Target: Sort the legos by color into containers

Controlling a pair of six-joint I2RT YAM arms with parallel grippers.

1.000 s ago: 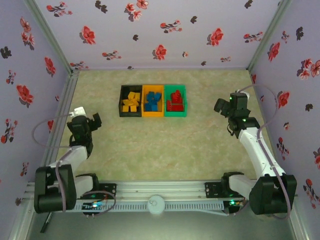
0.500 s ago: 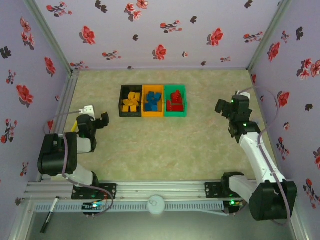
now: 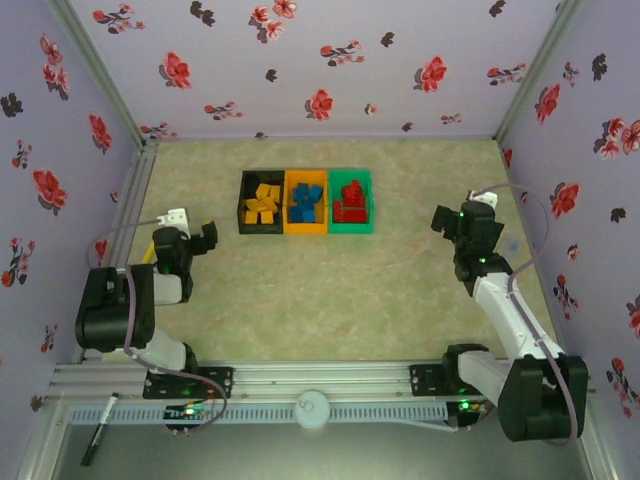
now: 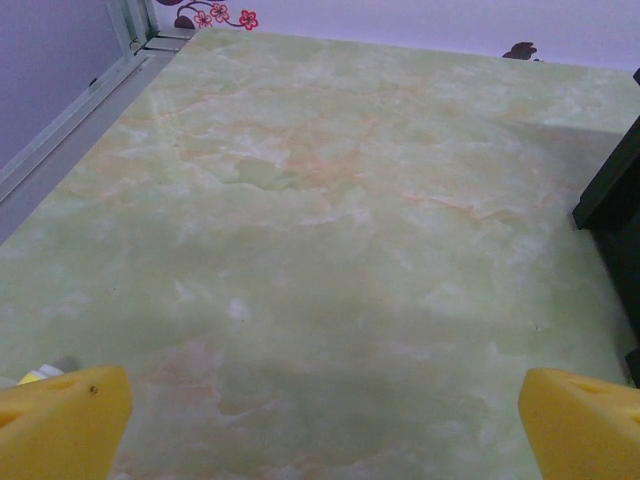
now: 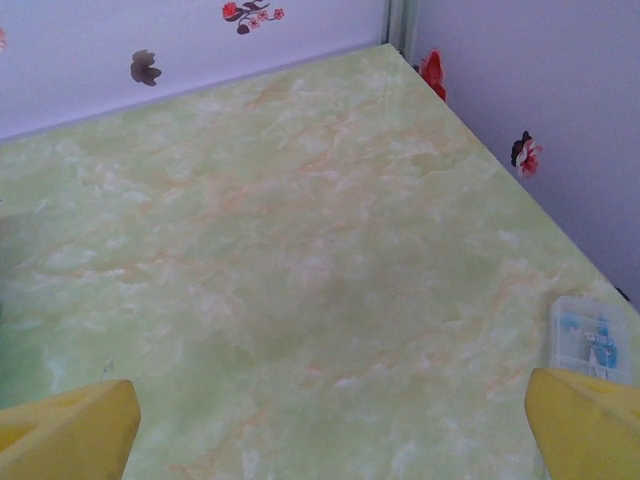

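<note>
Sitting inside the row of three joined containers at the far middle of the table [image 3: 330, 300], the bricks lie grouped by colour. The yellow legos [image 3: 262, 203] fill the black bin [image 3: 242, 205]. The blue legos [image 3: 306, 203] lie in the orange bin [image 3: 305, 229] beside it. The red legos [image 3: 351, 201] are piled in the green bin [image 3: 369, 205] at the right end.

The left gripper [image 3: 204, 239] hangs near the table's left edge, a little nearer than the black bin and to its left, apart from it. In the left wrist view its two yellow fingers [image 4: 60, 420] sit at opposite bottom corners with bare marbled surface between them, so the jaws are spread wide and hold nothing. A dark corner of the black bin juts in at the right edge of that view.

The right gripper [image 3: 446, 219] is out on the right side, well apart from the green bin and slightly nearer than the row. Its yellow fingers [image 5: 65, 430] likewise stand far apart at the bottom corners of the right wrist view, gripping nothing. A small clear plastic box [image 5: 588, 338] with blue things inside lies on the table close to the right-hand finger.

Purple walls [image 3: 300, 60] patterned with red and dark flowers enclose the table. A black marker [image 3: 100, 440] lies below the rail at the near left.
</note>
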